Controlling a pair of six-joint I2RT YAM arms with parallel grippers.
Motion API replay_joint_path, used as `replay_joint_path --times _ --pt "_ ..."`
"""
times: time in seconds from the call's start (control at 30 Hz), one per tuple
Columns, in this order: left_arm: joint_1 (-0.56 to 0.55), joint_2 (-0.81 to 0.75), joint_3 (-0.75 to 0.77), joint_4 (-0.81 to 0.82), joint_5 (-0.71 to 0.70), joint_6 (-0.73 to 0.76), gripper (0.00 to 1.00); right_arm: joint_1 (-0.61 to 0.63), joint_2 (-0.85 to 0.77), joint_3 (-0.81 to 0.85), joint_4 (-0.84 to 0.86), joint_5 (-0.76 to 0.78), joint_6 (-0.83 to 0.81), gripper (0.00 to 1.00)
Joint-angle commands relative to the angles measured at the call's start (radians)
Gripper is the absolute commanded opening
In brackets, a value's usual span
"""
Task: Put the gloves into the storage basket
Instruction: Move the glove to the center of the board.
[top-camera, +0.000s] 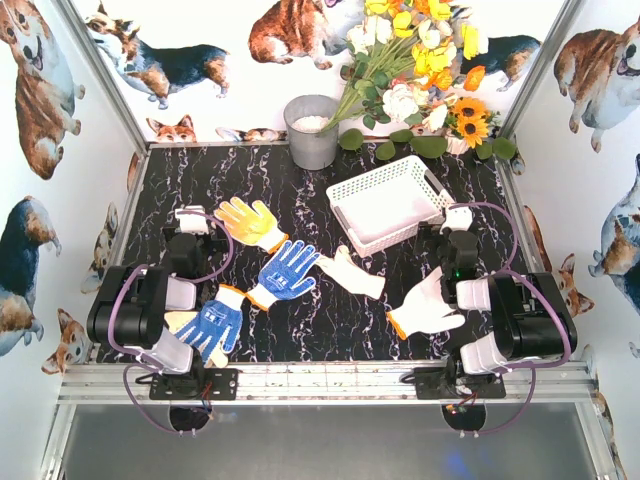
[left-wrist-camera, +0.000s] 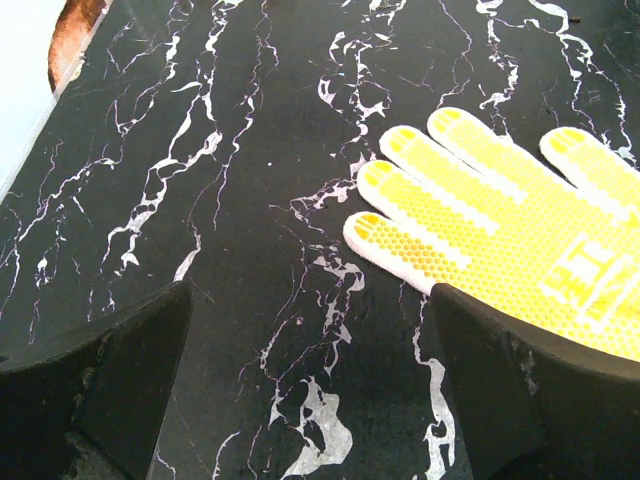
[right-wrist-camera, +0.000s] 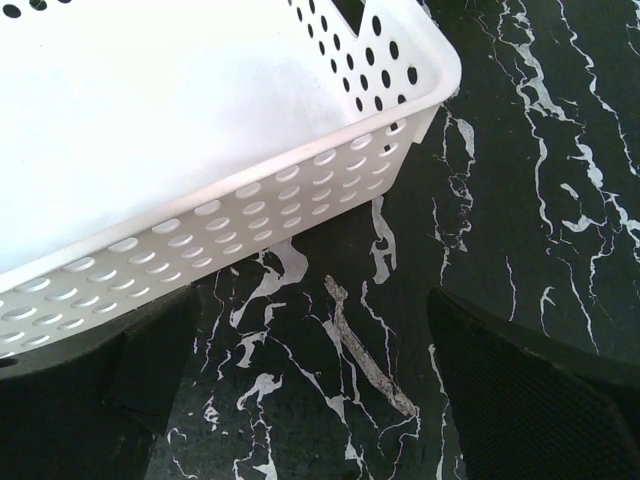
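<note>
well, the left gripper (left-wrist-camera: 305, 330) sits low over the black white-veined marble tabletop (left-wrist-camera: 200, 150), both dark fingers (left-wrist-camera: 110, 390) spread wide w/ only bare marble btwn them. the yellow-dotted knit glove (left-wrist-camera: 520, 220) lies flat ahead of the right-hand finger, its fingertips reaching across toward the gap. that finger overlaps the palm in the wrist view (touching or just above it, can't tell).

the right gripper (right-wrist-camera: 305, 330) is spread wide too, holding nothing. the white perforated plastic storage basket (right-wrist-camera: 250, 225) sits just ahead of its fingers. its long wall runs across in front of the left finger, its rounded corner is ahead of the gap, and there is marble btwn the wall and the fingertips.

in the top view the other gloves all lie on the table, outside the basket:
- a blue white-dotted glove (top-camera: 287, 272) is nearer the front edge than the left gripper's fingers and to their right, nr the table's middle.
- a second blue white-dotted glove (top-camera: 212, 325) is nearer the front edge beside the left arm, lying over a cream glove (top-camera: 180, 322).
- a white glove (top-camera: 352, 272) is btwn the two arms, nr the basket's near corner.
- another white glove (top-camera: 425, 308) is nearer the front edge than the right gripper's fingers, beside that arm.

beyond both grippers, at the back edge, stand a grey metal bucket (top-camera: 312, 130) and a bunch of yellow and white flowers (top-camera: 420, 60).
</note>
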Motion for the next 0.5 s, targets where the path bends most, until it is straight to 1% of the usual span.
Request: replay_joint_path --times 0.0,0.1,0.17,0.23,0.27,0.3,0.33,0.4,0.43,0.47 --pt "0.006 -0.009 0.012 0.022 0.004 0.007 0.99 0.001 0.001 0.003 0.072 -0.008 -0.002 1.0" --pt "0.006 -0.009 0.012 0.022 0.004 0.007 1.0 0.0 0.005 0.011 0.059 -0.007 -0.001 1.0" --pt "0.001 -0.014 0.01 0.026 -0.014 0.007 1.0 0.001 -0.014 -0.011 0.091 0.015 0.006 1.0" --pt "-0.016 -0.052 0.025 -0.029 -0.077 0.001 1.0 0.01 -0.094 -0.049 0.098 0.115 0.033 1.0" --pt "-0.021 -0.087 0.045 -0.098 -0.097 -0.004 1.0 0.01 -0.158 -0.059 0.058 0.171 0.052 1.0" --pt "-0.024 -0.123 0.072 -0.185 -0.118 -0.015 1.0 0.009 -0.241 -0.056 -0.019 0.214 0.073 1.0" --pt "-0.028 -0.162 0.109 -0.283 -0.145 -0.036 1.0 0.008 -0.319 -0.035 -0.146 0.264 0.125 1.0" --pt "-0.028 -0.232 0.185 -0.489 -0.182 -0.096 1.0 -0.013 -0.517 0.044 -0.474 0.388 0.299 1.0" --pt "-0.028 -0.264 0.212 -0.57 -0.196 -0.122 1.0 -0.041 -0.59 0.083 -0.606 0.37 0.336 1.0" --pt "-0.028 -0.295 0.228 -0.621 -0.209 -0.151 1.0 -0.065 -0.659 0.111 -0.699 0.315 0.355 1.0"
